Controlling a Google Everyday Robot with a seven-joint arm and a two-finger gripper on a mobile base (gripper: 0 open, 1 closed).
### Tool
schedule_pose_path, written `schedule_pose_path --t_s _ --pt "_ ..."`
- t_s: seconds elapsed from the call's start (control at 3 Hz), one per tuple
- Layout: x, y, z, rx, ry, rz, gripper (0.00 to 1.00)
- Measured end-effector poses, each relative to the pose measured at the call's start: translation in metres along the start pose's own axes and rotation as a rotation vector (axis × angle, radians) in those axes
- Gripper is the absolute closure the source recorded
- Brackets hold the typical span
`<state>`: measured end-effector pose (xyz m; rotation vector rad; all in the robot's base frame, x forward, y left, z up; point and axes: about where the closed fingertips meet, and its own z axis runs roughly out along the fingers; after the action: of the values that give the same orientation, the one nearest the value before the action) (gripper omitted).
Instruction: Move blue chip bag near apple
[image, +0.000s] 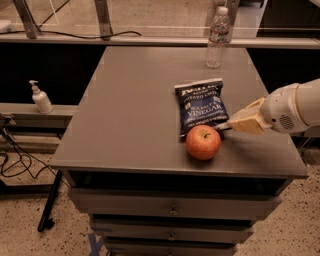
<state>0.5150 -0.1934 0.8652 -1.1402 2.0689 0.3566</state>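
A grey worktop (130, 110) filled most of the view, set on a cabinet with drawers (170, 207) beneath it. From the right edge a white arm (295, 107) reached in low over the worktop's right side, ending in the gripper (226, 126). Its tan fingers (247, 120) were opening at the lower right corner of the blue chip bag (201, 106) and were not pinched on that corner. The bag lay flat, right of the worktop's centre, lettering up and its top seal towards the far edge, tilted slightly. A clear water bottle (218, 37) stood upright near the far edge, well apart from the bag. The apple (203, 142) sat close to the front edge, stem up, just in front of the bag's lower end and touching or almost touching it, with the gripper's tip just to its right. Off the worktop, on a low ledge at the left, stood a small white pump bottle (40, 97).
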Motion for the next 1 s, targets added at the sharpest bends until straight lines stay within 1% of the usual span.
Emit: schedule_pose_path --t_s 0.33,1.0 --pt "0.001 -0.004 0.006 0.049 -0.009 0.019 0.59" --pt "-0.002 -0.008 0.019 0.076 -0.022 0.029 0.13"
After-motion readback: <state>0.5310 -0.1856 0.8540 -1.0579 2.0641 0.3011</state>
